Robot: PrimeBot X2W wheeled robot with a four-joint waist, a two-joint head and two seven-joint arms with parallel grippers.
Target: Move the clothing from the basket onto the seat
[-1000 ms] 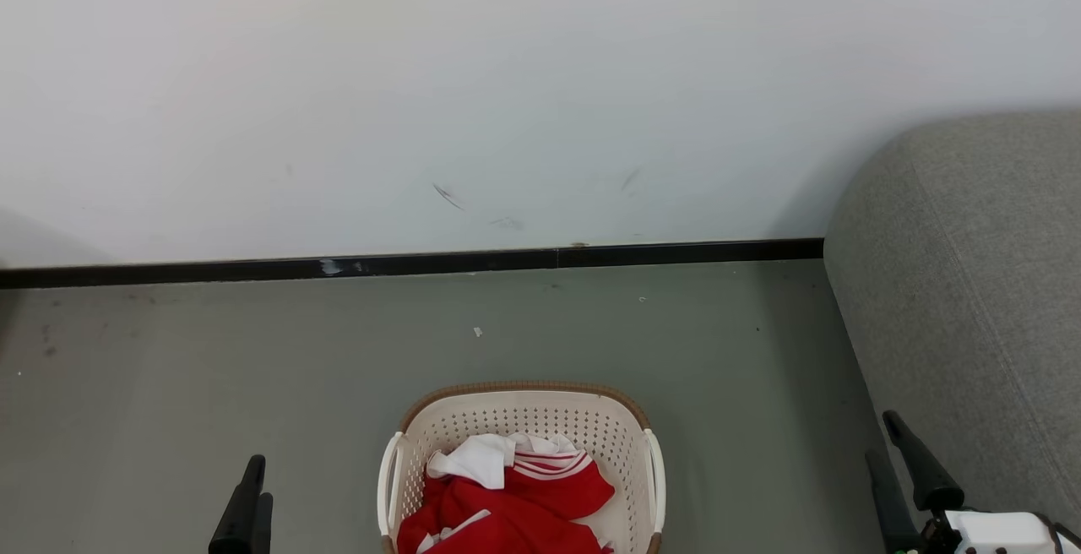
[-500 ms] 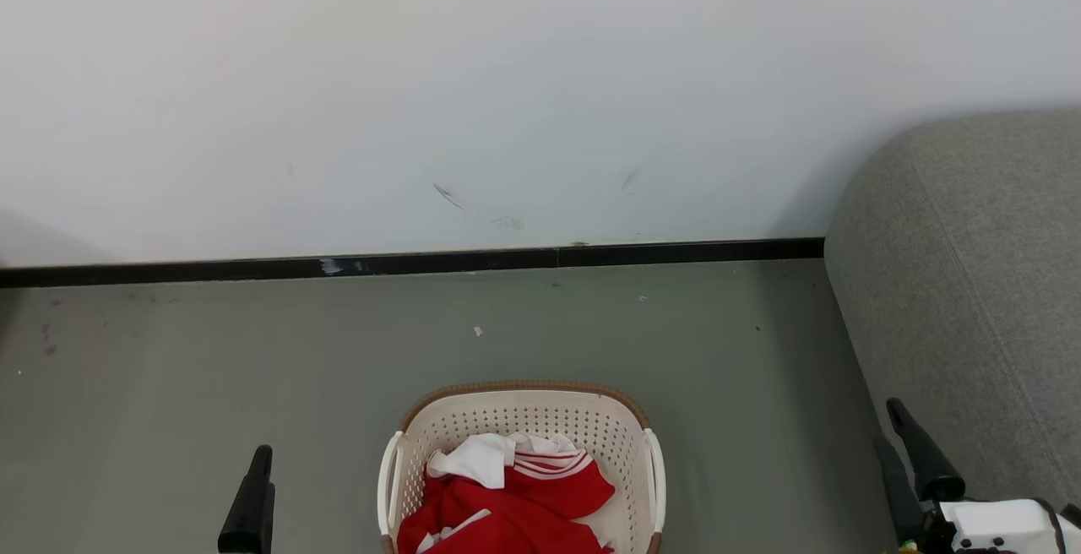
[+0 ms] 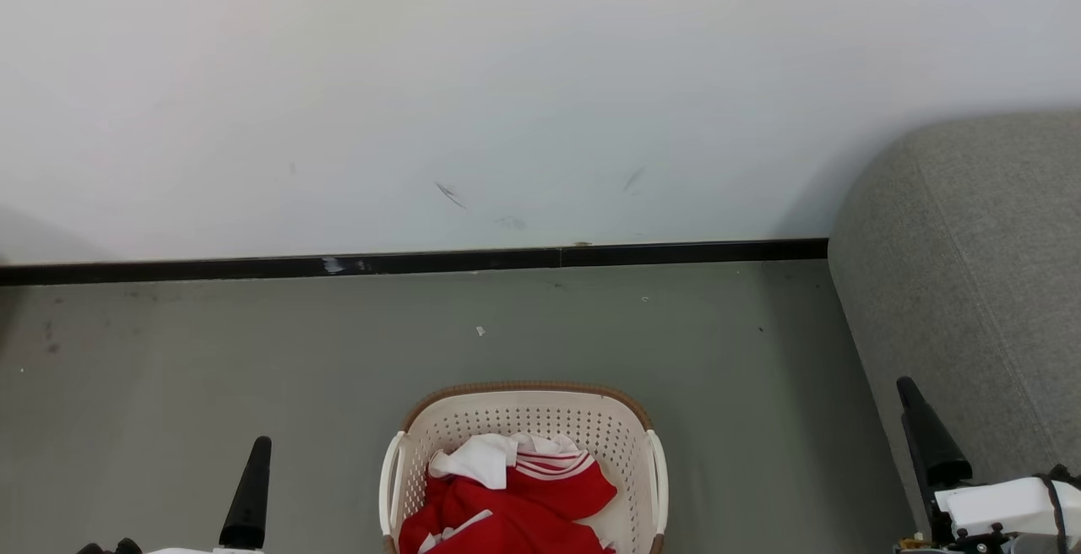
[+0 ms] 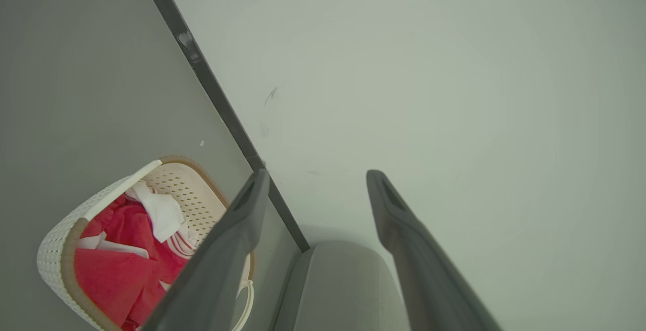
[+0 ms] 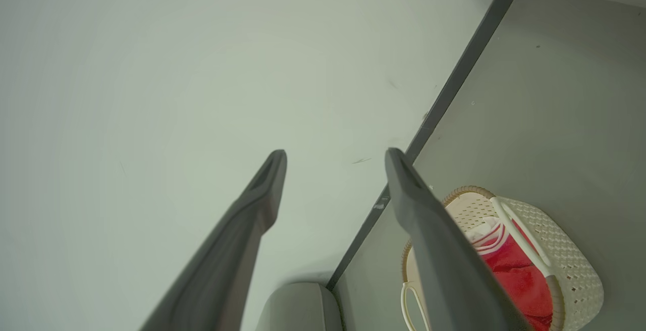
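The cream basket [image 3: 524, 406] stands on the floor at the bottom centre of the head view. Inside it the red and white clothing [image 3: 515, 507] lies crumpled. The grey seat [image 3: 971, 284] rises at the right, apart from the basket. My left gripper [image 3: 260, 448] hangs left of the basket and my right gripper [image 3: 910, 389] hovers by the seat's side. In the left wrist view the left gripper [image 4: 318, 177] is open with nothing between its fingers, and the basket [image 4: 55, 250], clothing [image 4: 116, 270] and seat [image 4: 338, 280] lie below. The right gripper [image 5: 335, 155] is open too, beside the basket [image 5: 570, 265] and clothing [image 5: 520, 275].
A pale wall [image 3: 507, 89] with a black skirting strip [image 3: 422, 264] closes off the grey-green floor [image 3: 253, 351] behind the basket. Small specks dot the floor. There is open floor on either side of the basket.
Both grippers have risen a little in the head view, the right one more. The basket and clothing have not moved.
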